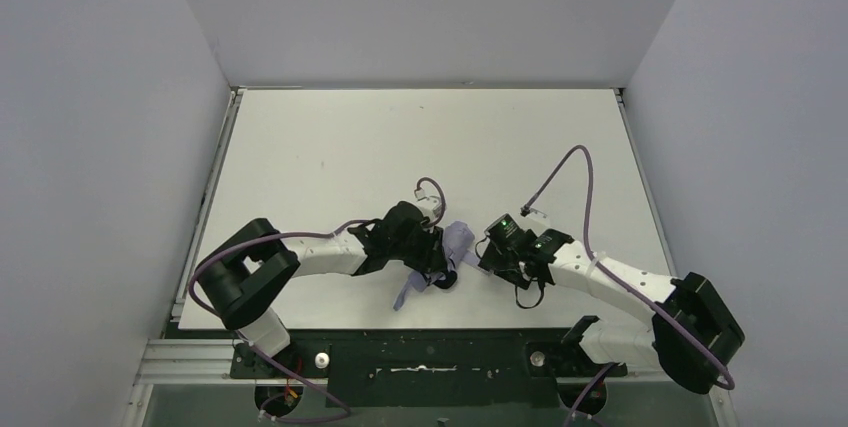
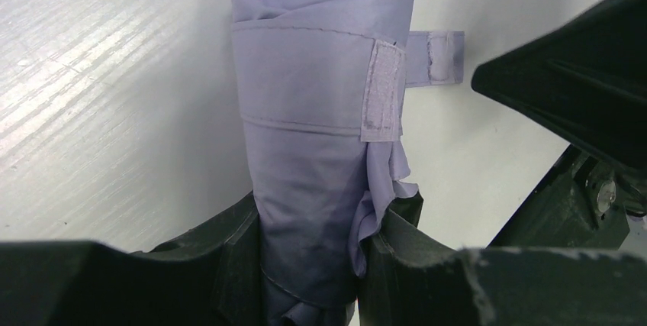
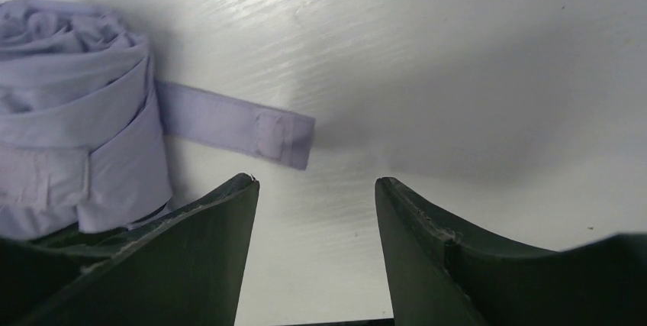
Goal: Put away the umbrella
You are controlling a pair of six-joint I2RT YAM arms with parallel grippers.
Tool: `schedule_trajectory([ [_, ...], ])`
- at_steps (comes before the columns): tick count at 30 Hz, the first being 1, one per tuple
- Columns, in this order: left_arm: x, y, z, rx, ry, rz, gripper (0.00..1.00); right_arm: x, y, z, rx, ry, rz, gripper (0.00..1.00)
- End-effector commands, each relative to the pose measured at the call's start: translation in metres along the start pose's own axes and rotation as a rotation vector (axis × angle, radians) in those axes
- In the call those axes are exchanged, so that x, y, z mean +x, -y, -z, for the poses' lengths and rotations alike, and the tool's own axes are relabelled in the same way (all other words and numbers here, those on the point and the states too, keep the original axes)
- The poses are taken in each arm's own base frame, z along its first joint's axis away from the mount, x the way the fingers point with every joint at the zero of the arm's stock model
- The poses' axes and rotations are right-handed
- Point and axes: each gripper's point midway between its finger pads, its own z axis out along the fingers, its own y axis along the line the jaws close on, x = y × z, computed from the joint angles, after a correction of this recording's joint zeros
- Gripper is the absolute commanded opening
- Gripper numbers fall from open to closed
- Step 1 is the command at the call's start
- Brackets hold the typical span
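Left wrist view: left gripper (image 2: 317,223) clamped on the rolled umbrella (image 2: 305,112).
Both fingers (image 2: 221,265) press the lavender canopy from opposite sides, near one end of the roll. The umbrella lies on the white table (image 2: 91,112). Its closure strap (image 2: 435,57) projects loose from the umbrella's side and rests flat on the surface, fastening patch up. The right gripper (image 3: 317,188) sits just beside the umbrella on the strap side, jaws apart with nothing between them. The strap tip lies just ahead of its fingertips.

White table (image 1: 330,147) seemingly bears the umbrella (image 1: 460,240).
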Motion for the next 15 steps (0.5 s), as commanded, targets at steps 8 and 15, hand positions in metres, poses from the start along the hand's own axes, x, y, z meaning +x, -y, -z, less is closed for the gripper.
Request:
schedule_trajectory([
  [8, 0.034, -0.034, -0.001, -0.19, -0.061, 0.017, 0.04, -0.019, -0.021, -0.013, -0.022, -0.036, -0.019, 0.56],
  [15, 0.033, -0.032, -0.002, -0.202, -0.069, -0.006, 0.04, -0.024, -0.012, -0.021, 0.031, -0.025, 0.001, 0.53],
])
